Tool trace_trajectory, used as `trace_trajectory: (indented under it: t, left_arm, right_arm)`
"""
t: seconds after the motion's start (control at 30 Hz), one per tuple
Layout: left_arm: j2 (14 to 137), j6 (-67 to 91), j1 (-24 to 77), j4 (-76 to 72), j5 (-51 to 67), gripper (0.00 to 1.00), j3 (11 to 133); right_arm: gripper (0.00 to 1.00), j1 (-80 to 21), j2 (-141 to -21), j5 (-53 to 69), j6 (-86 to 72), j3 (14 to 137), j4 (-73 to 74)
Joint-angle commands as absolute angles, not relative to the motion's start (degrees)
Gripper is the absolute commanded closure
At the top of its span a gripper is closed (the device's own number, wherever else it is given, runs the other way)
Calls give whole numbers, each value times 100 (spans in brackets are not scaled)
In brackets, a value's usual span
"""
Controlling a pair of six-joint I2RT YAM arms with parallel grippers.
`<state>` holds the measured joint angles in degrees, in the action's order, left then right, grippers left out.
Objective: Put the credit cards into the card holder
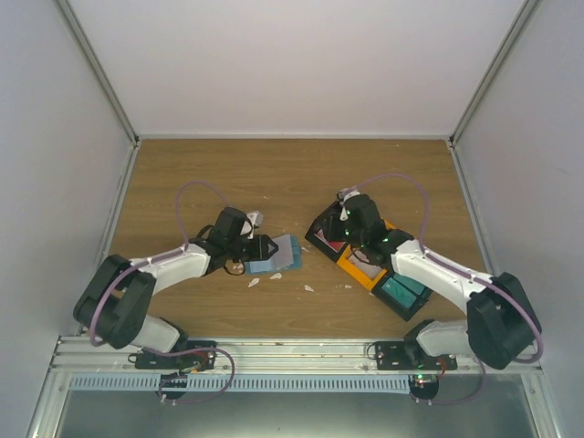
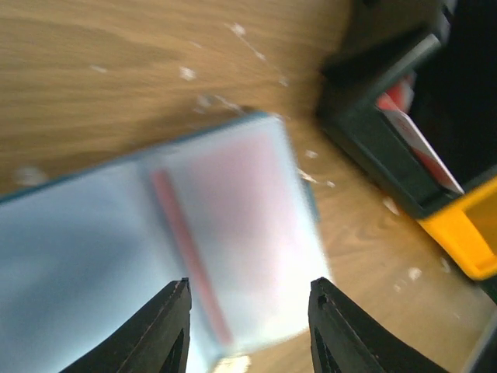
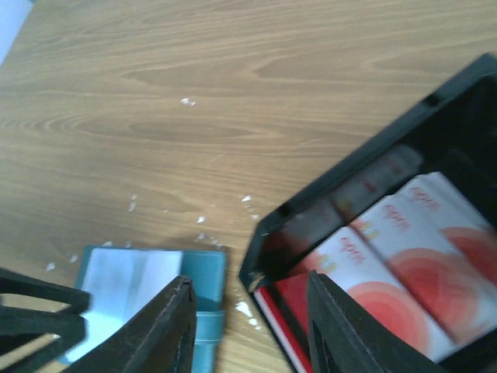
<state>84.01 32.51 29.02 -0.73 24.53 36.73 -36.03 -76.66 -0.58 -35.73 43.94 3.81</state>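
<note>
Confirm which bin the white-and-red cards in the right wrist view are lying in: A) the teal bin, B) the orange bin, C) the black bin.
C: the right wrist view shows the credit cards lying side by side inside the dark walls of the black bin.

A wooden tabletop [image 1: 274,173] is enclosed on three sides by plain white walls [image 1: 292,64]. Its near edge is bordered by a metal rail [image 1: 301,349]. The whole is lit softly and evenly.

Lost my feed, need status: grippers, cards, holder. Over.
Left gripper, jaws open, over card holder. Right gripper, jaws open, above black bin; credit cards inside, none gripped. White scraps nearby, nothing blocking.
</note>
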Motion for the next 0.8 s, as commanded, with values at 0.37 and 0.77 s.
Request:
trace_trajectory:
  t: [0.37, 0.77]
  left_arm:
    - [7194, 3410, 2918, 16, 1518, 49, 3002]
    - [7166, 3849, 2918, -887, 2061, 49, 2623]
  right_arm:
    - [42, -3164, -8200, 567, -1163, 5478, 2450]
    - [39, -3439, -9312, 501, -707, 6163, 3119]
